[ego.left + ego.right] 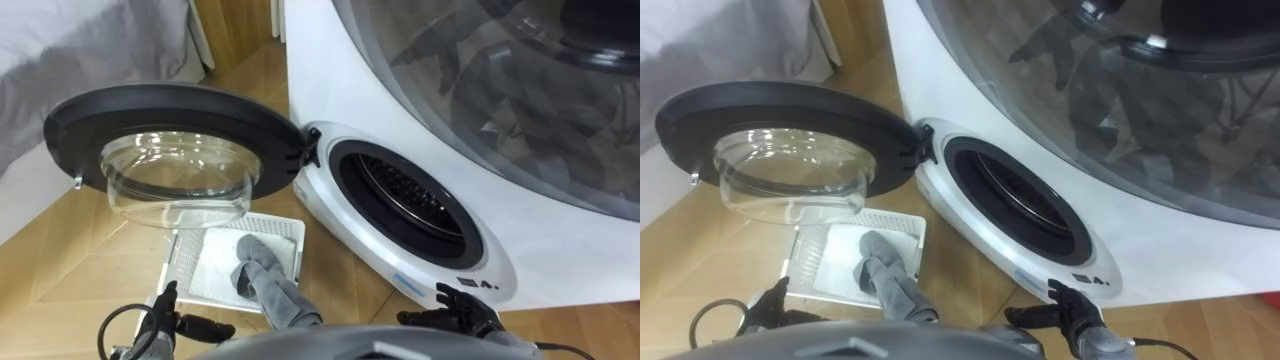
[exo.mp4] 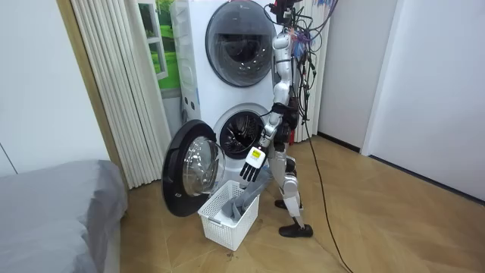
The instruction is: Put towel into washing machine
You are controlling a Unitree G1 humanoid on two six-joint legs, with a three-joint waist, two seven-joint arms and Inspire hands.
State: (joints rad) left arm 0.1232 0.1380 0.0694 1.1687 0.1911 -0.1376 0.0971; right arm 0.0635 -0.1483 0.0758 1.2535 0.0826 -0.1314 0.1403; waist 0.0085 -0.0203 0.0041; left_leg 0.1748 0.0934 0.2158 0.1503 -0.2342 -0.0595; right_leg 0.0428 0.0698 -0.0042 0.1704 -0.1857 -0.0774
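So far only the way in is ready: the washing machine (image 1: 330, 80) has its door (image 1: 170, 130) swung open at 9 o'clock of the drum opening (image 1: 410, 195). The grey towel (image 1: 262, 270) lies in the white basket (image 1: 185, 262) on the floor (image 1: 90, 250), at 8 o'clock of the opening, one end propped over the rim. The left hand (image 1: 160, 310) and right hand (image 1: 465, 315) hang with fingers loose and apart, holding nothing. Grasping, lifting and loading all remain, I judge.

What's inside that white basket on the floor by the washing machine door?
A grey towel lies bunched in the basket, one end reaching over its rim. The basket's bottom beneath the towel is covered, so anything under it cannot be seen.
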